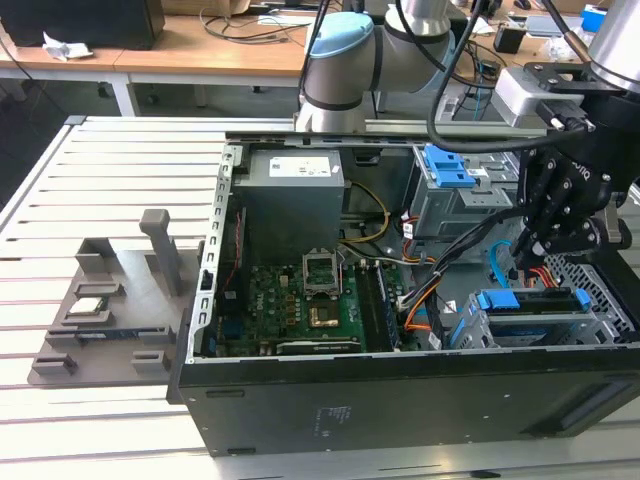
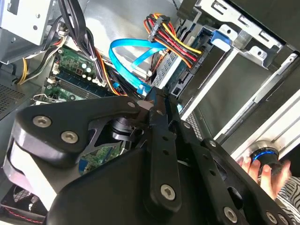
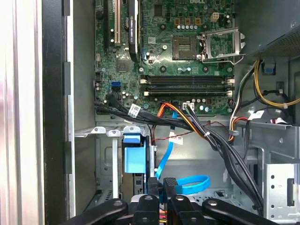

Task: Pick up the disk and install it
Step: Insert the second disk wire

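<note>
The open black tower computer case (image 1: 400, 400) lies on its side on the slatted grey surface (image 1: 100, 180), green motherboard (image 1: 320, 300) exposed. The black multi-link end effector (image 1: 545, 225) hangs over the drive-cage end of the case, fingers drawn close together with nothing visible between them in the first wrist view.

The disk, a silver hard drive in its bright blue plastic carrier bracket (image 1: 530, 300), sits in the metal drive cage (image 1: 600, 320) just below the end effector, blue handle facing up. Judging from that, pickup and placement appear done; whether the disk is fully seated cannot be told. A light-blue flat data cable (image 3: 190, 183) loops nearby.
</note>
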Controlling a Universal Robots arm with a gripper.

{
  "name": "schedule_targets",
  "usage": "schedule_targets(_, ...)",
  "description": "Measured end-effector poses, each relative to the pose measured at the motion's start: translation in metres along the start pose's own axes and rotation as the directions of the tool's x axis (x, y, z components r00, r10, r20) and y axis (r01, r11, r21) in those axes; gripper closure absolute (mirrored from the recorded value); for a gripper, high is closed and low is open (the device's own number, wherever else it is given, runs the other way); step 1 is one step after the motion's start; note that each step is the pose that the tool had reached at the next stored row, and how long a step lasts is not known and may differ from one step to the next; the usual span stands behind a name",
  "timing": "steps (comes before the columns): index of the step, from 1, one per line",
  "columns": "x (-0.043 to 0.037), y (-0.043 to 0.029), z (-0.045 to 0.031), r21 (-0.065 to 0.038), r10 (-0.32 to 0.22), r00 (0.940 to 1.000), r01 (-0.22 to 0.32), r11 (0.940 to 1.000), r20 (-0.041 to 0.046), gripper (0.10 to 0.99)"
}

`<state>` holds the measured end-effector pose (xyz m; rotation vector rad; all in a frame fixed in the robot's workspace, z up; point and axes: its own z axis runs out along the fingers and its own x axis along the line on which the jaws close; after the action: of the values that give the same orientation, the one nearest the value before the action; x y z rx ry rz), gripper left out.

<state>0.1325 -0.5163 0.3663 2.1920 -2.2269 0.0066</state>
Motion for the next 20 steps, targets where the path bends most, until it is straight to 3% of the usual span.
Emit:
schedule_targets(1,0.0021,0.0,0.0001,0.0,0.0,1.0,0.0,1.0,-0.0008,0.925)
schedule_targets(3,0.0091,-0.0002,0.0024,0.0,-0.003,0.9999,0.003,1.0,-0.0104,0.925)
schedule_targets(7,0.0098,-0.0031,0.01,0.001,-0.052,0.9985,0.052,0.9986,-0.0181,0.925)
schedule_targets(11,0.0176,-0.009,0.014,0.001,-0.052,0.9985,0.052,0.9986,-0.0179,0.925)
schedule_targets(13,0.0175,-0.0131,0.0153,0.001,-0.052,0.9985,0.052,0.9986,-0.0178,0.925)
schedule_targets(20,0.0155,-0.0179,0.02,0.001,-0.052,0.9985,0.052,0.9986,-0.018,0.925)
